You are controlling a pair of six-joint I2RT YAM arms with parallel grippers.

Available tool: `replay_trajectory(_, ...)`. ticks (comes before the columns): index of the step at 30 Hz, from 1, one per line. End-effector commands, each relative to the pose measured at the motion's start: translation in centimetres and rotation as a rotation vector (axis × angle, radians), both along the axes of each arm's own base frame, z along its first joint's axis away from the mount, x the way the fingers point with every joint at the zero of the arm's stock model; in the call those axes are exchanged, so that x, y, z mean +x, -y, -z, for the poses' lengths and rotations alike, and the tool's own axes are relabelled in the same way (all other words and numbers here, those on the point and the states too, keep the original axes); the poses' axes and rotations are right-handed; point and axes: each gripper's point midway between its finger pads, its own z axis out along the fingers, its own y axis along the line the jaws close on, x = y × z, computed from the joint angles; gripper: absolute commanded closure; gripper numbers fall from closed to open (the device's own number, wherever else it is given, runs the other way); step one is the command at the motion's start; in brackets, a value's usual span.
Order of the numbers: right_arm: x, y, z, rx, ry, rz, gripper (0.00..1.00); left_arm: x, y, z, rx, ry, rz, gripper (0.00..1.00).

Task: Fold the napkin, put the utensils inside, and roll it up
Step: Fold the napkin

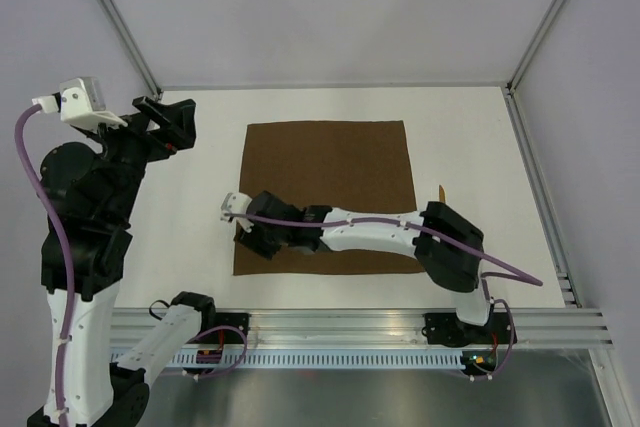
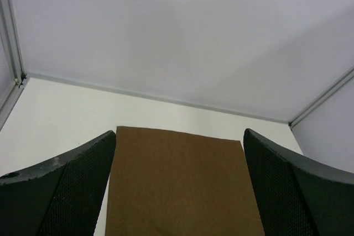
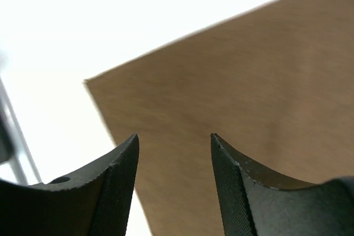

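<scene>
The napkin point(image 1: 330, 162) is a plain dark-brown square lying flat on the white table. My right arm reaches across its near edge, and my right gripper point(image 1: 250, 242) hangs low over the napkin's near left corner. In the right wrist view the right gripper point(image 3: 174, 135) stands open over the napkin point(image 3: 249, 70), close to its left edge, with nothing between the jaws. My left gripper point(image 1: 168, 107) is raised at the table's left side, wide open and empty; in its own view the left gripper point(image 2: 180, 131) frames the napkin point(image 2: 177, 192). A sliver of the yellow-orange utensil point(image 1: 441, 192) shows right of the napkin, mostly hidden by my right arm.
The white table point(image 1: 200, 207) is walled by pale panels with a metal frame post point(image 1: 120, 22) at the back left and another at the back right. A metal rail point(image 1: 360, 322) with the arm bases runs along the near edge.
</scene>
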Motion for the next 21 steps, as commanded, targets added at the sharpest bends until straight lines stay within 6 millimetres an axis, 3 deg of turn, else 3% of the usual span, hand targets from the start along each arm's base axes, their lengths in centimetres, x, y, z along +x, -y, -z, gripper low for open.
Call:
replay_trajectory(1,-0.8,-2.7,-0.5,0.004,0.047,-0.007,0.4,-0.5,-1.0,0.1,-0.034,-0.034,-0.058,0.0)
replay_trajectory(2,-1.4,-3.6,-0.6,0.013,0.044,-0.018,0.41,-0.4,-1.1,0.3,-0.033,-0.04,-0.064,0.0)
replay_trajectory(3,-2.4,-4.3,0.8,-0.008,0.033,-0.039,0.42,-0.4,-1.2,0.6,-0.031,-0.05,-0.067,0.0)
replay_trajectory(6,-4.0,-5.9,2.5,-0.021,0.017,-0.065,0.43,-0.3,-1.5,1.0,-0.022,-0.065,-0.088,0.0)
replay_trajectory(11,-5.1,-7.7,3.4,-0.019,-0.006,-0.077,0.43,-0.1,-1.9,1.5,-0.002,-0.082,-0.108,0.0)
replay_trajectory(21,-4.8,-7.6,7.6,-0.114,-0.028,-0.02,0.42,0.7,-1.6,2.2,0.017,-0.107,-0.098,0.0)
